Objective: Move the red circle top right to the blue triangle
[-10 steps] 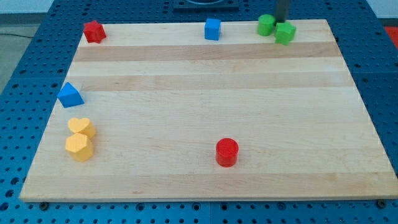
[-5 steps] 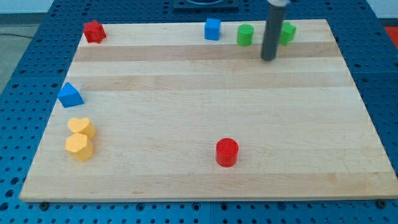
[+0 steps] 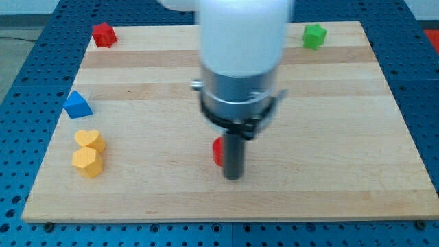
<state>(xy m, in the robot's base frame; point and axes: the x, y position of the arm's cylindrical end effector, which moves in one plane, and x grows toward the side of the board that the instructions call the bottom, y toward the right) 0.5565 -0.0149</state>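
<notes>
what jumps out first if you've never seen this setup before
The big white and grey arm fills the middle of the view. My tip stands at the view's right side of the half-hidden red circle, low on the board. The blue triangle sits far off at the view's left edge.

A lab: wooden board [image 3: 329,137] on blue pegboard bench [image 3: 418,82].

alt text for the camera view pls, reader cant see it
My tip sits against the right side of the red circle, low on a wooden board, with the arm hiding much of the middle. A blue triangle lies at the view's left above two yellow blocks.
</notes>
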